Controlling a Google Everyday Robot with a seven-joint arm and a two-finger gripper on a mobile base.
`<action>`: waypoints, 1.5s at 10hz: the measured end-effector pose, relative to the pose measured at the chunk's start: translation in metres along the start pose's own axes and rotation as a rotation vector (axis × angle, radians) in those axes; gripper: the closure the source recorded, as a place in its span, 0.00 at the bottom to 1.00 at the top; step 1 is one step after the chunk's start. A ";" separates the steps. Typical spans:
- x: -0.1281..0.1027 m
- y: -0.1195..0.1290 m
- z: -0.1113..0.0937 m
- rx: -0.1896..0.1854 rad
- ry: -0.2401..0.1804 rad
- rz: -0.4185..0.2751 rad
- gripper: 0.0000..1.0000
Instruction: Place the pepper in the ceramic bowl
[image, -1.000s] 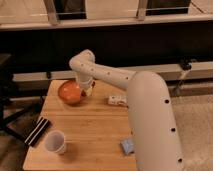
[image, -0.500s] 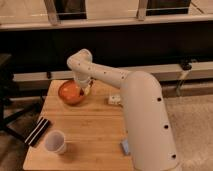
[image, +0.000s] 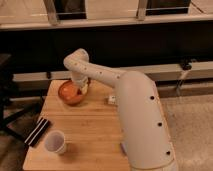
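The ceramic bowl (image: 70, 92) is round, glossy orange with a darker rim, and sits at the far left of the wooden table (image: 90, 130). My gripper (image: 81, 86) hangs at the bowl's right rim, at the end of the white arm that reaches over the table from the right. The pepper does not show; it is hidden or out of view.
A white paper cup (image: 55, 142) stands near the table's front left. A dark flat object with pale stripes (image: 39, 131) lies at the left edge. A white tube with a label (image: 111, 99) lies by the arm. A small blue thing (image: 123, 148) peeks out at the front right.
The arm has swung left and its big body now covers more of the table's right side. The gripper has stayed at the bowl's right rim.
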 end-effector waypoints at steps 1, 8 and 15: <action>0.000 0.000 0.001 -0.001 -0.001 -0.003 0.87; 0.001 -0.005 0.004 0.000 0.003 -0.015 0.21; 0.000 -0.005 0.007 0.000 0.003 -0.019 0.20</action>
